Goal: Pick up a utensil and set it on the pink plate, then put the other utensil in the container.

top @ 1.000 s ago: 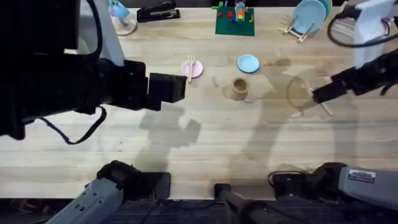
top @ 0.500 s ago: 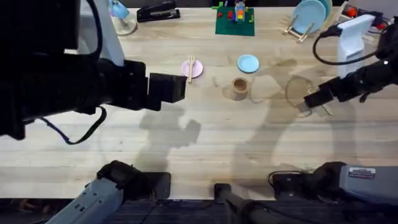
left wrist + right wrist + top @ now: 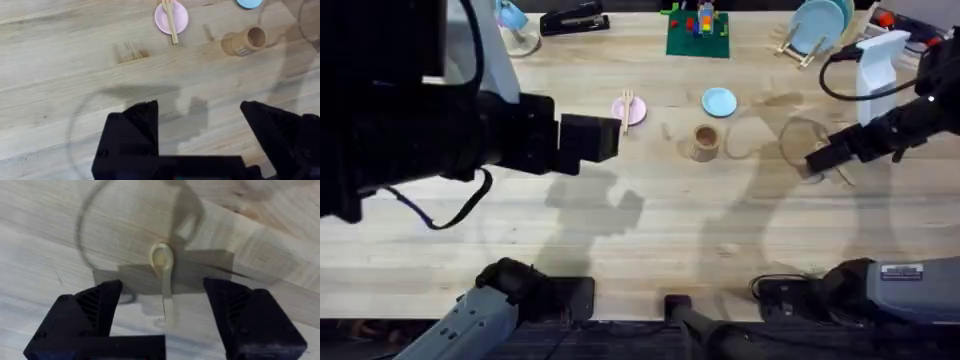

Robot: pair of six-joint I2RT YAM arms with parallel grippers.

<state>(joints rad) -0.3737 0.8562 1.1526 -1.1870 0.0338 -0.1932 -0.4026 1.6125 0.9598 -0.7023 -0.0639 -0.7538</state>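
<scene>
With the fork [image 3: 170,20] already on the pink plate [image 3: 171,18], the right gripper [image 3: 162,320], fingers apart, straddles the spoon [image 3: 165,280] at centre frame, needing only to drop and close.

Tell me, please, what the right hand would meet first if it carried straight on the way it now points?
Most likely the small pale wooden spoon, lying flat on the light wooden table between the right hand's open fingers; how far above it the hand hangs is unclear.

The left arm looms high and dark, its left gripper [image 3: 200,135] spread wide, as the right arm reaches low with the right gripper [image 3: 162,317] likewise parted.
</scene>
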